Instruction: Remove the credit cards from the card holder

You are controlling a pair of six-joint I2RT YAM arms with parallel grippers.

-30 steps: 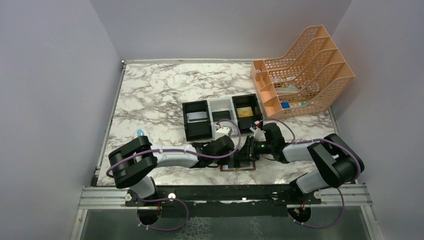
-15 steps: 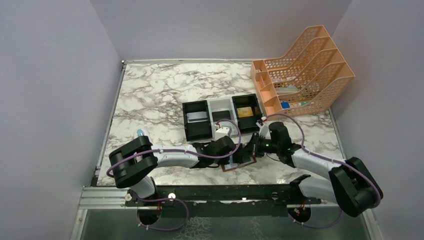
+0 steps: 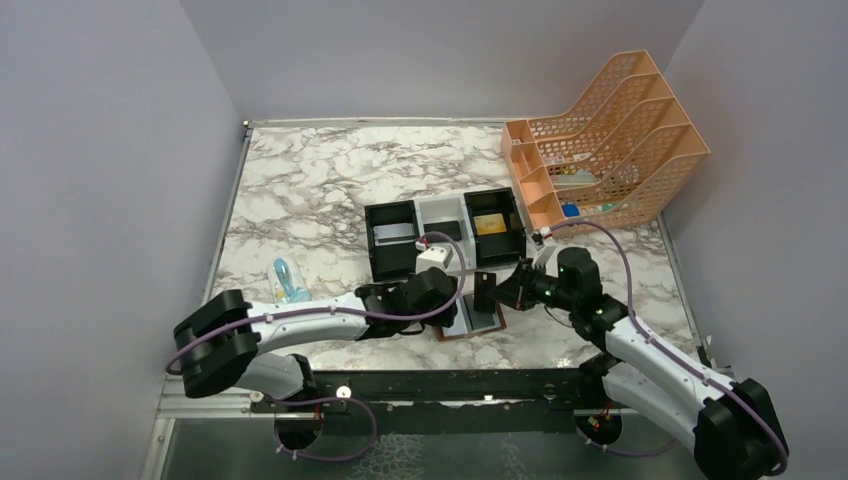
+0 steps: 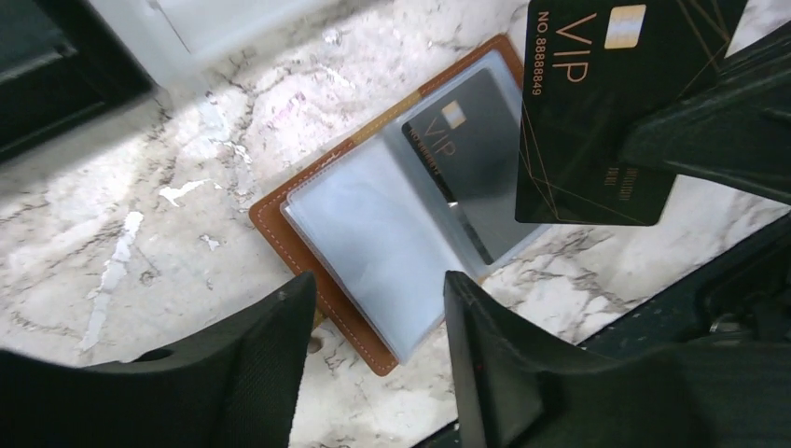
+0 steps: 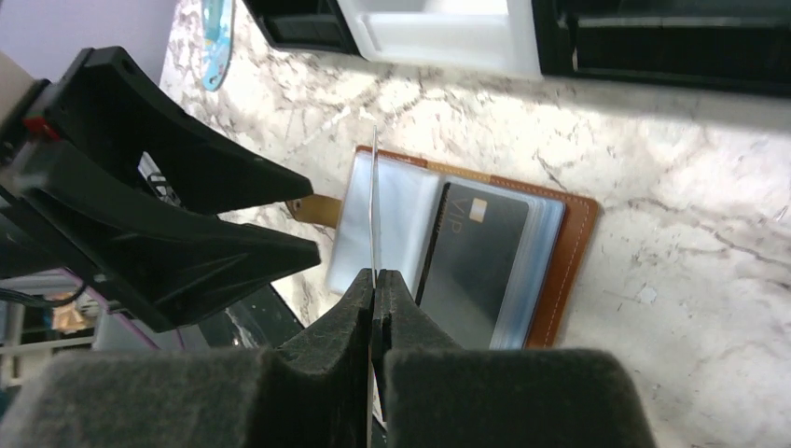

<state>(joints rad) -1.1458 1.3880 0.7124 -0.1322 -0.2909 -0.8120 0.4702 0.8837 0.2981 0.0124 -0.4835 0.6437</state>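
Card holder (image 4: 368, 247) lies open, flat on marble tabletop (image 4: 140, 187). Right gripper (image 5: 375, 280) clamped tight on dark VIP card (image 4: 597, 103), raised above it. Left gripper (image 4: 378, 285) half open, empty.

Marbled surface (image 3: 310, 180), black-and-white tray (image 3: 395, 264), open brown card holder (image 3: 472, 323) just nearer than the tray, peach file rack (image 3: 600, 130) to the tray's right, bluish item (image 3: 288, 281) to its left

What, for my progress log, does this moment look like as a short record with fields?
right gripper: shut on a black VIP card, held above the card holder
card holder: open flat on the table
inside holder: second black card, in a clear pocket
left gripper: open over the holder, empty
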